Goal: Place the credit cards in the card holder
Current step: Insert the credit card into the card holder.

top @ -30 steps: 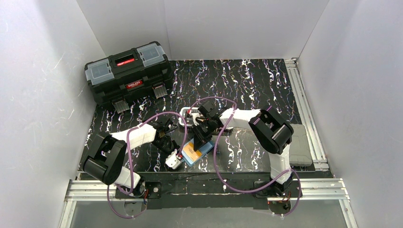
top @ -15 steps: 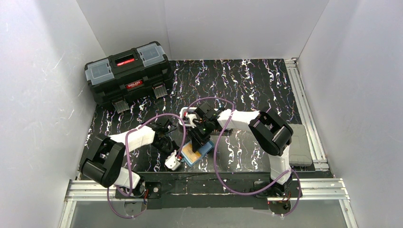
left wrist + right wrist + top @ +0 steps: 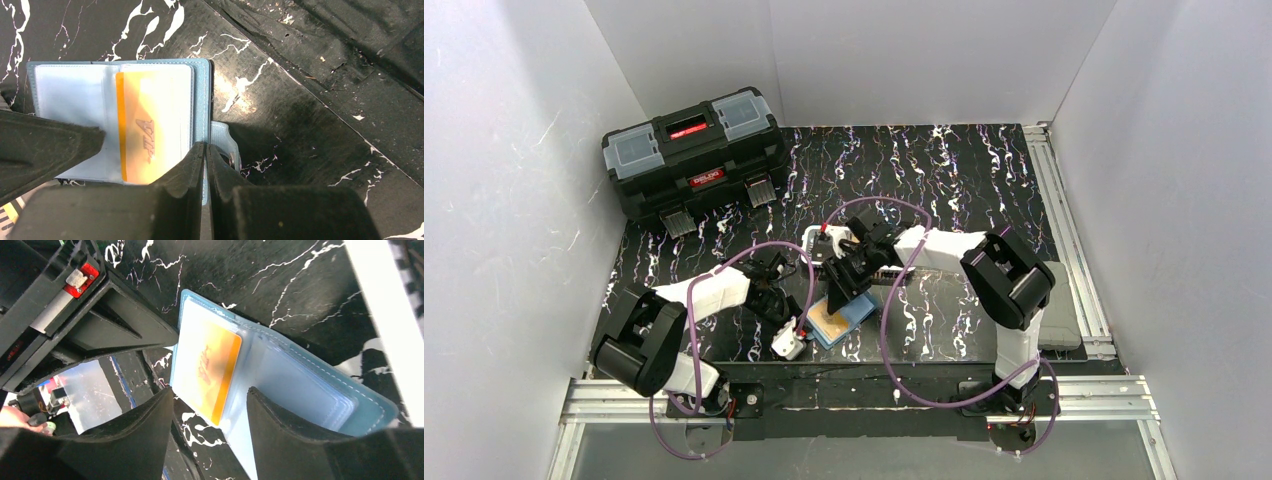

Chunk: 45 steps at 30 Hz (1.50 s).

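Right gripper (image 3: 210, 392) backed off slightly, jaws apart; left gripper (image 3: 206, 146) clamps open card holder (image 3: 70, 95) edge; orange card (image 3: 150, 130) sleeved inside.

No legible txt; toolbox (image 3: 686, 160) label, card (image 3: 150, 125) logo blurred.

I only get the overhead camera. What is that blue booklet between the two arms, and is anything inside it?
Observer: The left wrist camera shows the card holder lying open, with an orange card under one clear sleeve.
Visitor: Is anything gripping it?
Observer: The left hand is shut on the cover's edge, beside the snap tab.
Visitor: And the other hand?
Observer: The right wrist camera shows the right hand open above the open pages, gripping nothing.
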{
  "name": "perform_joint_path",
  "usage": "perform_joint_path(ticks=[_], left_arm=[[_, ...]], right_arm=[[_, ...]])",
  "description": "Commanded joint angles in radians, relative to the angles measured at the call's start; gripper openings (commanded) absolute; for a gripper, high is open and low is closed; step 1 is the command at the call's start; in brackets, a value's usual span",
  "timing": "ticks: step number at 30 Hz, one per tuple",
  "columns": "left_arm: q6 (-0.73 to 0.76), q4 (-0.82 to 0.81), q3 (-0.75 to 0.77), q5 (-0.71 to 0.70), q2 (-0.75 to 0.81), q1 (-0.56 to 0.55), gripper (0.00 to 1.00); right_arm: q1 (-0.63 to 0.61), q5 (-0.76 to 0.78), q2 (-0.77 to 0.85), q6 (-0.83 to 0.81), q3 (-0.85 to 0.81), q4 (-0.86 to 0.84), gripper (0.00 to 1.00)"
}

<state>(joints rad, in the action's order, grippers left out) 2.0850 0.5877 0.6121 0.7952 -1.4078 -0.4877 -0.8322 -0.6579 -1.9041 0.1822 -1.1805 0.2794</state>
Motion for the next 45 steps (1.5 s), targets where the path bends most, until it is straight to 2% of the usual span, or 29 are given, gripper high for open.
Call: perform_joint_path(ticks=[1,16,28,38,45], left_arm=[[0.196,0.007,-0.023,-0.009,0.011,-0.005,0.04],[0.189,-0.012,-0.027,-0.005,0.013,-0.005,0.04],[0.199,-0.005,-0.034,-0.008,0.020,-0.005,0.03],[0.195,-0.001,-0.029,-0.011,0.021,-0.004,0.03],[0.195,-0.001,-0.026,-0.007,0.019,-0.005,0.03]], right_arm=[[0.008,-0.058,0.019,0.017,-0.011,-0.045,0.64],[-0.059,-0.033,-0.045,-0.048,-0.108,0.083,0.65],[-0.022,0.084,0.058,-0.033,-0.044,0.069,0.63],[-0.029,0.035,0.014,-0.038,-0.035,0.085,0.63],[-0.070,0.055,-0.020,-0.067,-0.077,0.132,0.63]])
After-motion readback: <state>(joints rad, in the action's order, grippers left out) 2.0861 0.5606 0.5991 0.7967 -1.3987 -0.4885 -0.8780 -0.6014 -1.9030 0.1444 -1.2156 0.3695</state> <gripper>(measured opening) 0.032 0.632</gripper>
